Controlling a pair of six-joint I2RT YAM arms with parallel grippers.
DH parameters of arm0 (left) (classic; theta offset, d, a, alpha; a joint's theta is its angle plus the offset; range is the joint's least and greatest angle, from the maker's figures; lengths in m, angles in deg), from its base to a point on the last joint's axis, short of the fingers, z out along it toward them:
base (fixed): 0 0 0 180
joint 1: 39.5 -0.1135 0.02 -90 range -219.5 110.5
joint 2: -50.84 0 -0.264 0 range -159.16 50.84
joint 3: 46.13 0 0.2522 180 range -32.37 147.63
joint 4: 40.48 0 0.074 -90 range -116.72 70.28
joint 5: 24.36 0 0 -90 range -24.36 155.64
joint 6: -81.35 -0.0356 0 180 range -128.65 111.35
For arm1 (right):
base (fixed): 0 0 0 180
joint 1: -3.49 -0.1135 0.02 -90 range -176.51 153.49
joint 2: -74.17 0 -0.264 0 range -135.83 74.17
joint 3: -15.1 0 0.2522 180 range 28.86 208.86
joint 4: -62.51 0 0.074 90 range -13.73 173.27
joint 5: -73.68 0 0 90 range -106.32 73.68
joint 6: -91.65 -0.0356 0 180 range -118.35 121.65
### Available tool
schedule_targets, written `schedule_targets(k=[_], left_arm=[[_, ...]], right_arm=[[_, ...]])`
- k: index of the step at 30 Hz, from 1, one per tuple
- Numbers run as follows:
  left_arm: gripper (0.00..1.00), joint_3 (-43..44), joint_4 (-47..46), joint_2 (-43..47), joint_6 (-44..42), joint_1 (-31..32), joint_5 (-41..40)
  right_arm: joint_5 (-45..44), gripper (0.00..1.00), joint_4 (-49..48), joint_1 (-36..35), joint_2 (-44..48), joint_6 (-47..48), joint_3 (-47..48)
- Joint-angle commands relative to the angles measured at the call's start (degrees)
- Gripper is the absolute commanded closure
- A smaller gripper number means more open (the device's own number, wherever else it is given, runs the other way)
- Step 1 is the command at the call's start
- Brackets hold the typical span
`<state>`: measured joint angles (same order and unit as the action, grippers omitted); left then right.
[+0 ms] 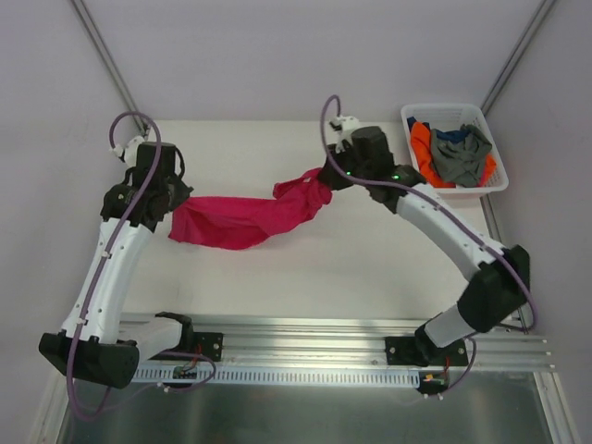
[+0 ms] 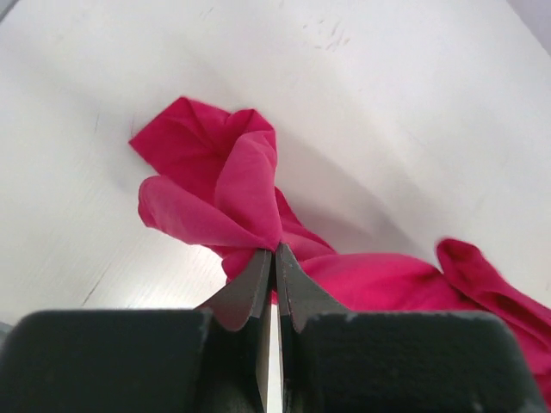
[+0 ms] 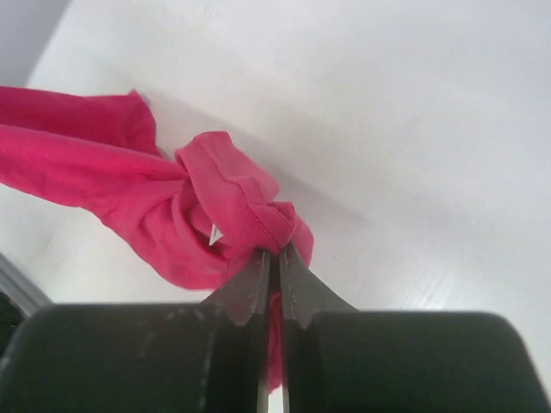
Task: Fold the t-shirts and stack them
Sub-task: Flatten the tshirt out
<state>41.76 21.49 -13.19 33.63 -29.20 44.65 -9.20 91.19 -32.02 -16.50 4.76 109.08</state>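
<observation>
The magenta-pink t-shirt (image 1: 245, 218) hangs stretched between my two grippers above the white table. My left gripper (image 1: 174, 205) is shut on its left end; in the left wrist view the gripper (image 2: 275, 251) pinches a bunched fold of the pink t-shirt (image 2: 232, 185). My right gripper (image 1: 326, 178) is shut on the right end; in the right wrist view the gripper (image 3: 275, 252) clamps the ribbed collar of the pink t-shirt (image 3: 172, 206). The orange t-shirt (image 1: 421, 143), grey t-shirt (image 1: 462, 157) and dark blue t-shirt (image 1: 453, 135) lie crumpled in the basket.
A white plastic basket (image 1: 442, 112) stands at the back right corner of the table (image 1: 277, 268). Grey walls close in the back and sides. A metal rail (image 1: 314, 356) with both arm bases runs along the near edge.
</observation>
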Motion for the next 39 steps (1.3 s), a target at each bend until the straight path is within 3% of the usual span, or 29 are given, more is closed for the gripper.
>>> schedule_targets(k=[1,4,10,14,15,20,23,32,33,35,37,38,39], left_arm=[[1.00,9.5,3.3,-2.4,-5.5,-1.3,3.4],[1.00,11.0,6.4,-5.6,-6.1,-1.4,7.4],[1.00,3.8,0.2,-12.0,-7.6,-1.4,15.3],[1.00,-1.0,-11.4,-15.9,-9.1,-1.3,22.6],[1.00,-1.3,-14.0,-17.2,-9.7,-1.1,23.5],[1.00,7.3,-17.7,-29.6,-12.3,-0.8,23.4],[1.00,14.6,-17.7,-36.5,-12.4,-0.8,23.0],[0.98,30.6,-17.9,-50.9,-11.4,-0.8,20.9],[0.95,31.7,-17.9,-53.8,-11.1,-0.9,22.2],[0.77,31.6,-17.9,-55.4,-11.0,-0.9,23.3],[0.51,29.1,-18.0,-54.3,-10.6,-0.9,23.0],[0.30,28.0,-18.0,-53.2,-10.8,-0.9,22.3],[0.22,25.6,-18.0,-50.9,-11.5,-1.0,21.4]], right_arm=[[4.6,0.99,10.9,3.1,8.4,-5.3,-3.1],[3.8,0.99,14.3,8.1,13.9,-7.4,-11.7],[5.2,0.99,16.9,21.0,17.5,-7.5,-24.1],[6.0,0.61,18.5,22.4,14.0,-5.0,-22.1],[7.1,0.59,18.6,22.6,13.1,-4.5,-21.0],[12.6,0.55,19.8,21.1,9.9,-1.5,-8.4],[13.5,0.52,19.8,16.3,10.0,0.4,-3.6],[13.1,0.47,9.8,3.6,-1.3,-7.1,-5.3],[13.1,0.47,9.1,3.4,-3.0,-7.9,-5.1],[13.3,0.43,9.8,3.3,-4.2,-8.9,-4.0],[12.3,0.37,11.3,2.4,-4.8,-8.9,-2.5],[11.7,0.37,12.6,1.9,-4.9,-8.6,-2.0],[10.5,0.35,13.0,1.1,-4.9,-8.0,-1.8]])
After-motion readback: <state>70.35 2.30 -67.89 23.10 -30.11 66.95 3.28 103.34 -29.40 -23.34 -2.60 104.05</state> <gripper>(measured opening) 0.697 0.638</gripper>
